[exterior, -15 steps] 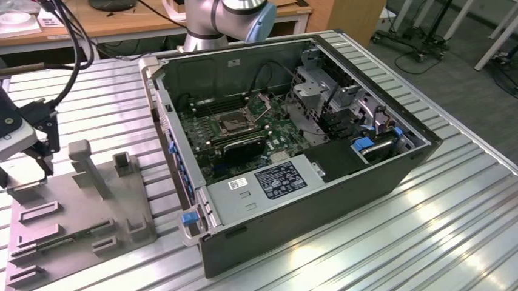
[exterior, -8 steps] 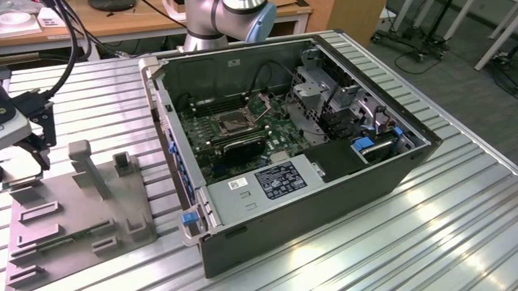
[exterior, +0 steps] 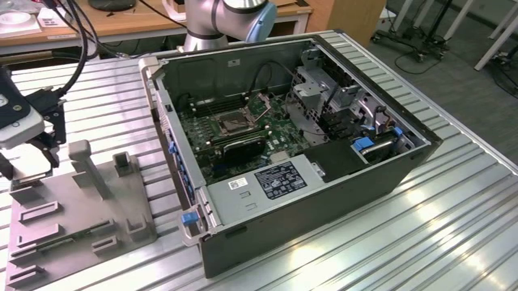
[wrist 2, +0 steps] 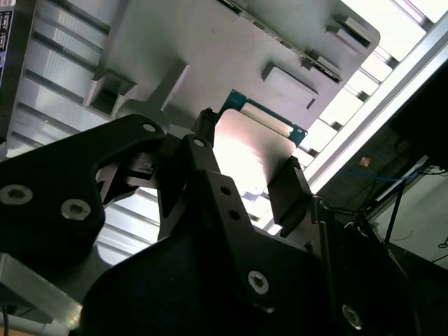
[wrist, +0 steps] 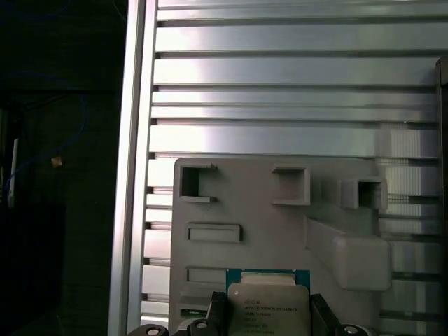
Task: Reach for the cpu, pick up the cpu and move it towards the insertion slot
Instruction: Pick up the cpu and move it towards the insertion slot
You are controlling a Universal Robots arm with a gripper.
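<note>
Exterior view: my jaws hang at the exterior view's left edge, over the far-left corner of the grey fixture plate (exterior: pixel 85 209) on the ribbed bench (exterior: pixel 421 242). A pale cpu (exterior: pixel 29 174) shows low between the tips. The insertion slot (exterior: pixel 230 124) is on the board inside the open computer case (exterior: pixel 380 176), well apart from me, toward the exterior view's right.

Second wrist view: the cpu (wrist 2: pixel 252 157) is square between my two black fingers (wrist 2: pixel 290 192), one on each of two opposite edges, both touching. Jaws are narrowed to chip width and clamped on it. The metal face glares bright and the green rim shows along one free edge. The fixture plate (wrist 2: pixel 210 49) is behind the chip. The chip is clear of the plate.

First wrist view: same grip. The cpu (wrist: pixel 269 308) is centred with a finger (wrist: pixel 320 315) on either side, tight to its edges. The fixture plate (wrist: pixel 266 231) with its pockets lies beyond it, bench slats (wrist: pixel 294 70) past that.
</note>
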